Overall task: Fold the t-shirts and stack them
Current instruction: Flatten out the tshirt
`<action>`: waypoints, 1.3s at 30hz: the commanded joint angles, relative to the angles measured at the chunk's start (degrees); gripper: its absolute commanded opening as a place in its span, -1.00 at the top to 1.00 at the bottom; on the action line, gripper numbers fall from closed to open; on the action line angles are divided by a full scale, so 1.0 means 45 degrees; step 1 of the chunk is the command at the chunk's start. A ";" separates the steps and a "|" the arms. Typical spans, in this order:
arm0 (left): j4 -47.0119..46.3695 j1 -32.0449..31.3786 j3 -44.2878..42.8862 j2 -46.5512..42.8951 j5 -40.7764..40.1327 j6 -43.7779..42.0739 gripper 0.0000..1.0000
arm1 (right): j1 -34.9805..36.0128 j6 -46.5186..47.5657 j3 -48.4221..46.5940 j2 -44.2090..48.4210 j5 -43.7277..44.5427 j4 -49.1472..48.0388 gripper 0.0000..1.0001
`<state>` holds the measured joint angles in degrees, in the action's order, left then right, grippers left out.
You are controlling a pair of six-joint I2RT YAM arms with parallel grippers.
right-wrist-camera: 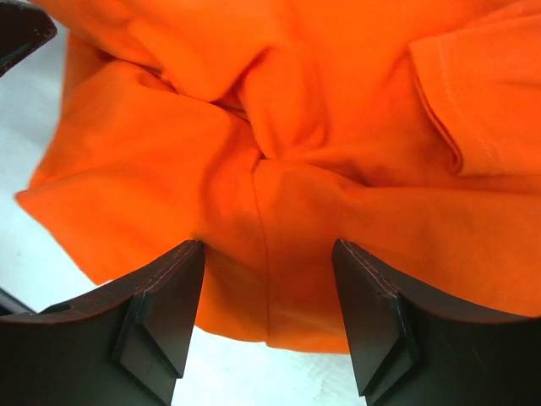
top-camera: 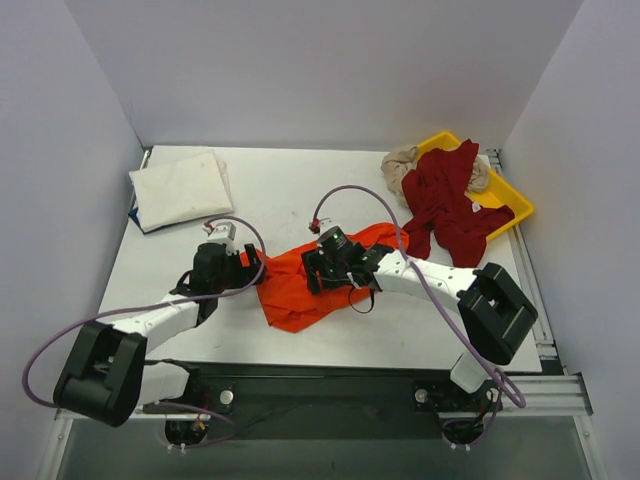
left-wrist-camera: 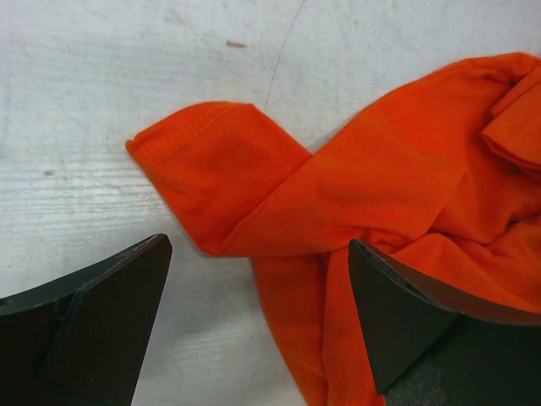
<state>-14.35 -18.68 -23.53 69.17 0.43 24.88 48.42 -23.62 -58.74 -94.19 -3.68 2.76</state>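
Looking at the orange shirt (top-camera: 300, 290), it lay crumpled mid-table on the near side, with both pincers over it. The left pincer (left-wrist-camera: 258, 249) was spread wide by a hemmed flap (left-wrist-camera: 203, 161) at the shirt's left end, gripping nothing. The right pincer (right-wrist-camera: 269, 249) was spread too, over the bunched middle, nothing pinched. The cloth looked light and floppy, so I'd grab stitched edges or corners, not the wad. The white shirt (top-camera: 180, 188) sat folded far left; the dark red (top-camera: 450, 200) and beige (top-camera: 400, 160) ones were heaped on the tray (top-camera: 510, 195) far right.
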 commanded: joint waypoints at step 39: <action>-0.1479 0.1455 -0.1333 0.2676 -0.0916 0.0290 -0.39 | -0.1972 0.0053 0.1706 0.4232 0.4549 0.2686 0.92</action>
<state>-17.41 -13.02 -27.18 81.25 -3.05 25.34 39.77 -22.94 -50.65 -75.11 16.01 14.00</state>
